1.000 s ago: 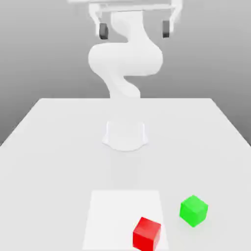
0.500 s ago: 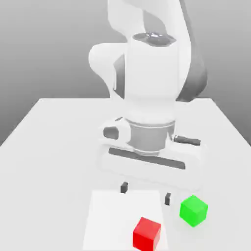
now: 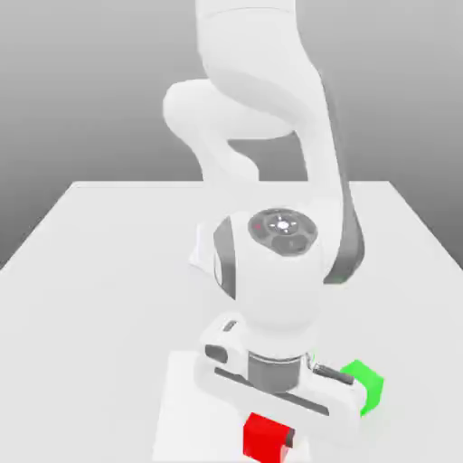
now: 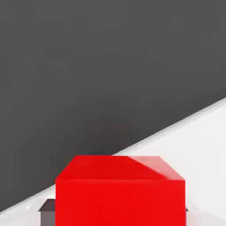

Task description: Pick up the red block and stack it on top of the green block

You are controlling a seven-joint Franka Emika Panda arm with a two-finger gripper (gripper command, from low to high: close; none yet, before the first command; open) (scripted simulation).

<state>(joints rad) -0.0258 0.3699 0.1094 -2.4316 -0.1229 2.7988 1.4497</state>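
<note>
The red block [image 3: 264,441] lies on the table near the front edge, and my gripper [image 3: 271,423] has come down directly over it, so the white hand body hides the block's upper part. In the hand view the red block [image 4: 120,198] looms very close. The green block [image 3: 369,387] rests on the table just to the exterior view's right of the red one. The end of the hand body covers the green block's near-left side. The two blocks stand apart.
A brighter white square patch [image 3: 181,407] is marked on the white table [image 3: 99,271], and the red block sits on its right part. The bent arm [image 3: 271,262] rises behind the hand, above the table's middle.
The hand came down from high above the table to a hover over the blocks, then dropped onto the red block. Both blocks stayed in place.
</note>
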